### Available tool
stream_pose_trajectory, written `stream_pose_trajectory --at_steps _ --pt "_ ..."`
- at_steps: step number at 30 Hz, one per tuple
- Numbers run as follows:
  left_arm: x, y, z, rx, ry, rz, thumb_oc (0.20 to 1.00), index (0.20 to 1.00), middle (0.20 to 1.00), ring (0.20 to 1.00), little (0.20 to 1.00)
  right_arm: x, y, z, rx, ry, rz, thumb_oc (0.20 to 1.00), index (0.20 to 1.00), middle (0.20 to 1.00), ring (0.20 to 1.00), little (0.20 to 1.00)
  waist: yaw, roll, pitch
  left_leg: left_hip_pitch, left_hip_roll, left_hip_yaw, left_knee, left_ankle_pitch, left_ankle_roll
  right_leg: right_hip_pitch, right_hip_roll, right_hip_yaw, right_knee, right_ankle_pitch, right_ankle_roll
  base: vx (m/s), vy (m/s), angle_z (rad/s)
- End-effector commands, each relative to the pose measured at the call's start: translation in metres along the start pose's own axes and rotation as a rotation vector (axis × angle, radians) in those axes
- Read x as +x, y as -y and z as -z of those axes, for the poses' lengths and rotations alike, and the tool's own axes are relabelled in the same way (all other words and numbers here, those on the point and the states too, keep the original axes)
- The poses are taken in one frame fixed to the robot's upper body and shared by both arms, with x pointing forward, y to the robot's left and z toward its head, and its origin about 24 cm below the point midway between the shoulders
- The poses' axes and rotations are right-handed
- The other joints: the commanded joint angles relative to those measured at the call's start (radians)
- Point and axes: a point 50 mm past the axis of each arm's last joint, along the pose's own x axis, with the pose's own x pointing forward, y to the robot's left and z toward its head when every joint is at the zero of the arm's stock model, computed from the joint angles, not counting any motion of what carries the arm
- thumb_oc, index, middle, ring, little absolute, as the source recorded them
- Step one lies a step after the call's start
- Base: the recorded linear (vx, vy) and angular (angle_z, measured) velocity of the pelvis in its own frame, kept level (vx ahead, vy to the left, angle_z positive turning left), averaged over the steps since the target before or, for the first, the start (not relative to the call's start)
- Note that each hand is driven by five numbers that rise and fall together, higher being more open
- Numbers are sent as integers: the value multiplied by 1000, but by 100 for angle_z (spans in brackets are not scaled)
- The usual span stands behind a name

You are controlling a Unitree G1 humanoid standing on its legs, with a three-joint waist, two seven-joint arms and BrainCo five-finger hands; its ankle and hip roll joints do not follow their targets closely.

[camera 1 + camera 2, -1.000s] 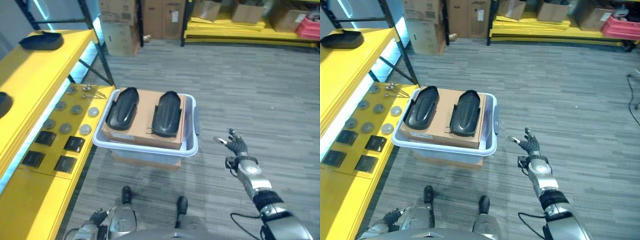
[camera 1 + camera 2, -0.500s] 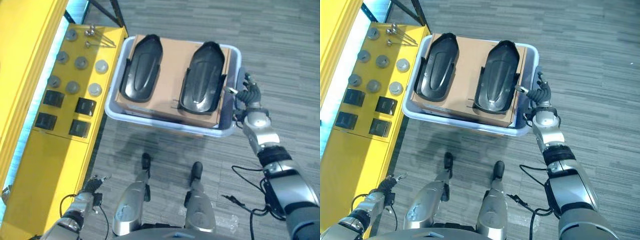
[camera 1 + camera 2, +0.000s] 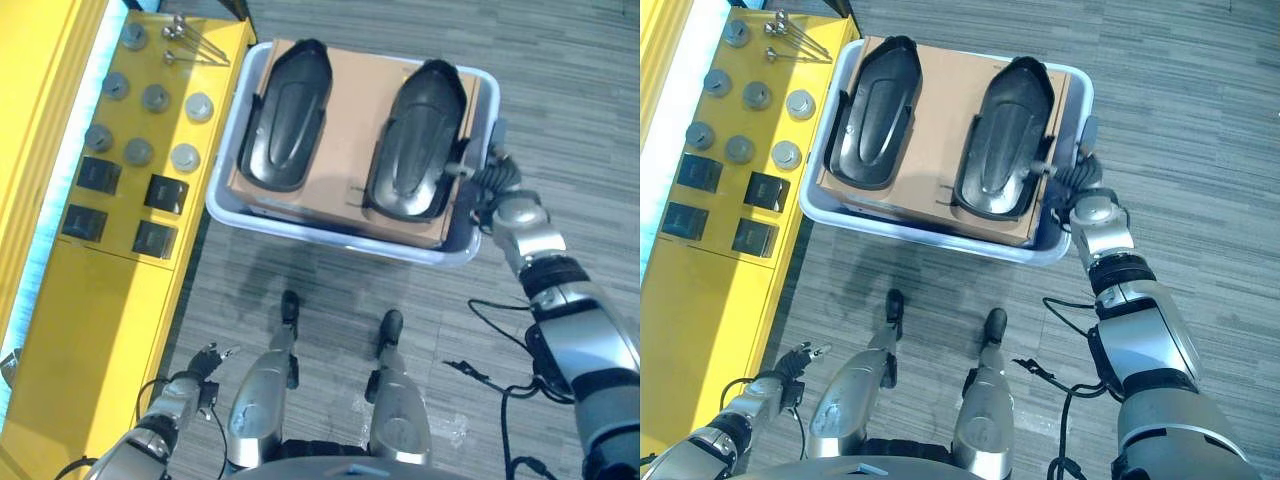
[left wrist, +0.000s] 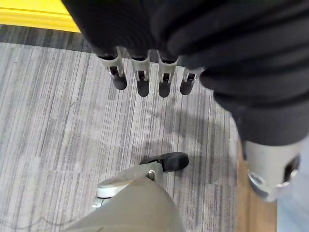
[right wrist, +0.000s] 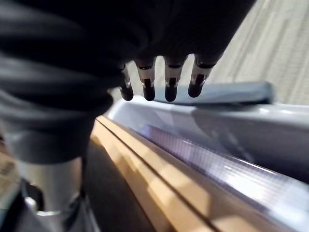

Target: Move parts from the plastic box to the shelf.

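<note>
A pale plastic box [image 3: 322,239] stands on a cardboard box with a closed carton [image 3: 353,110] inside it. Two black moulded parts lie on the carton, one on the left [image 3: 285,128] and one on the right [image 3: 417,140]. My right hand [image 3: 488,182] hovers at the box's right rim beside the right part, fingers straight and holding nothing. In the right wrist view its fingertips [image 5: 170,92] hang over the box wall [image 5: 231,145]. The yellow shelf [image 3: 60,330] runs along the left. My left hand [image 3: 203,359] hangs low near the shelf, its fingers [image 4: 141,83] relaxed above the carpet.
On the shelf's lower yellow board lie several grey discs [image 3: 185,156], black square pieces [image 3: 166,193] and some bolts [image 3: 180,30]. Grey carpet [image 3: 560,90] surrounds the box on its right and near sides.
The camera has tilted down over the box. My right hand has come from the open floor to the box's right rim, close to the right black part. The left hand stays low.
</note>
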Motion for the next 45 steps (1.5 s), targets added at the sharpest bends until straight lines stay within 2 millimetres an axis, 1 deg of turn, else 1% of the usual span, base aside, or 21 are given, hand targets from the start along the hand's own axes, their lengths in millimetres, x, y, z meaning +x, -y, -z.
stream_pose_trajectory --at_steps 1,2,6,11,13,14,16,18,19,21,23,24,26,30,33,34,36,39,40,43,45 --pt "-1 -15 11 10 -58 -17 1000 1000 1000 1000 1000 1 16 12 -207 -147 -69 498 498 498 498 498 23 -11 -40 -16 49 -30 123 -133 -63 -60 -28 9 135 -114 -32 36 -47 9" --pt "-2 -15 12 30 -49 -12 1000 1000 1000 1000 1000 -2 24 39 -265 -275 -66 200 200 200 200 200 34 -10 -47 -3 53 -34 111 -129 -62 -46 -30 -4 131 -113 -32 36 -50 6" --pt "-2 -16 11 18 -17 -21 1000 1000 1000 1000 1000 -6 38 57 -293 -369 8 200 200 200 200 200 45 -7 -67 23 50 -32 91 -129 -62 -18 -33 -18 112 -110 -29 18 -28 11" --pt "-5 -20 13 22 24 -37 1000 1000 1000 1000 1000 -10 50 70 -231 -362 79 200 200 200 200 200 53 -5 -99 68 52 -26 63 -128 -67 29 -32 -34 79 -101 -25 2 -11 6" --pt "-7 -25 6 -11 105 -75 1000 1000 1000 1000 1000 -12 51 75 -235 -353 101 200 200 200 200 200 49 -11 -119 89 55 -18 54 -126 -71 47 -29 -35 68 -97 -22 -2 -2 4" --pt "-8 -28 1 -45 138 -95 1000 1000 1000 1000 1000 -14 53 78 -259 -345 107 200 200 200 200 200 48 -13 -129 100 57 -15 47 -125 -72 57 -29 -37 61 -94 -19 0 0 0" --pt "-14 -38 -25 -109 274 -159 1000 1000 1000 1000 1000 -22 57 89 -299 -270 131 200 200 200 200 200 44 -26 -167 135 64 -8 31 -120 -76 93 -26 -44 44 -85 -11 29 -39 1" --pt "-17 -42 -35 -123 326 -176 1000 1000 1000 1000 1000 -26 56 94 -296 -252 139 200 200 200 200 200 42 -35 -183 149 68 -5 23 -116 -79 109 -24 -49 38 -81 -8 35 -68 11" --pt "-27 -50 -56 -155 422 -188 1000 1000 1000 1000 1000 -33 57 94 -295 -177 156 200 200 200 200 200 39 -49 -216 172 75 2 4 -109 -83 137 -18 -60 22 -75 -3 31 -109 5" --pt "-37 -55 -76 -179 507 -178 1000 1000 1000 1000 1000 -41 59 96 -312 -121 172 200 200 200 200 200 38 -64 -248 189 82 6 -7 -103 -85 164 -12 -73 12 -71 1 22 -114 3" --pt "-41 -56 -84 -183 544 -173 1000 1000 1000 1000 1000 -44 59 95 -315 -90 178 200 200 200 200 200 38 -70 -262 194 86 6 -12 -99 -86 175 -8 -79 9 -70 2 15 -102 -2" --pt "-55 -53 -113 -186 654 -149 1000 1000 1000 1000 1000 -52 57 88 -354 -1 212 200 200 200 200 200 34 -87 -307 202 96 13 -13 -97 -90 207 4 -93 0 -72 2 25 -122 -8" --pt "-58 -51 -120 -193 679 -139 1000 1000 1000 1000 1000 -54 57 85 -359 21 222 200 200 200 200 200 32 -92 -318 204 99 16 -13 -95 -91 214 7 -95 -2 -72 2 0 -72 3" --pt "-74 -36 -156 -198 785 -30 1000 1000 1000 1000 1000 -60 55 58 -438 185 271 200 200 200 200 200 17 -110 -357 225 110 26 -13 -102 -88 234 16 -89 -5 -82 0 -33 -30 -4" --pt "-81 -24 -166 -199 810 70 1000 1000 1000 1000 1000 -63 54 41 -518 274 286 200 200 200 200 200 11 -115 -366 237 115 31 -13 -108 -85 243 18 -85 -5 -87 -1 -34 -16 -7" --pt "-86 -13 -173 -172 817 162 1000 1000 1000 1000 1000 -65 53 25 -596 352 296 200 200 200 200 200 5 -119 -375 247 117 36 -13 -113 -83 248 19 -81 -5 -91 0 -33 -19 -9" --pt "-90 -4 -178 -166 815 244 1000 1000 1000 1000 1000 -68 52 12 -671 422 303 200 200 200 200 200 -1 -121 -382 254 118 39 -13 -117 -82 251 21 -74 -5 -93 2 -12 -9 -2" --pt "-99 25 -188 -199 741 525 1000 1000 1000 1000 1000 -76 49 -21 -869 616 315 200 200 200 200 200 -18 -126 -400 266 121 53 -13 -124 -80 254 23 -65 -5 -96 7 -35 9 -10" --pt "-99 25 -188 -199 741 525 1000 1000 1000 1000 1000 -76 49 -21 -869 616 315 200 200 200 200 200 -18 -126 -400 266 121 53 -13 -124 -80 254 23 -65 -5 -96 7 -44 23 -10" --pt "-105 51 -196 -277 633 724 1000 1000 1000 1000 1000 -82 42 -49 -998 779 319 200 200 200 200 200 -32 -132 -415 275 118 61 -13 -133 -76 257 24 -59 -5 -101 13 -38 23 -10" --pt "-107 64 -201 -304 594 799 1000 1000 1000 1000 1000 -84 36 -64 -1048 854 313 200 200 200 200 200 -41 -135 -422 281 116 66 -13 -139 -73 260 23 -55 -5 -103 15 -17 23 -10"
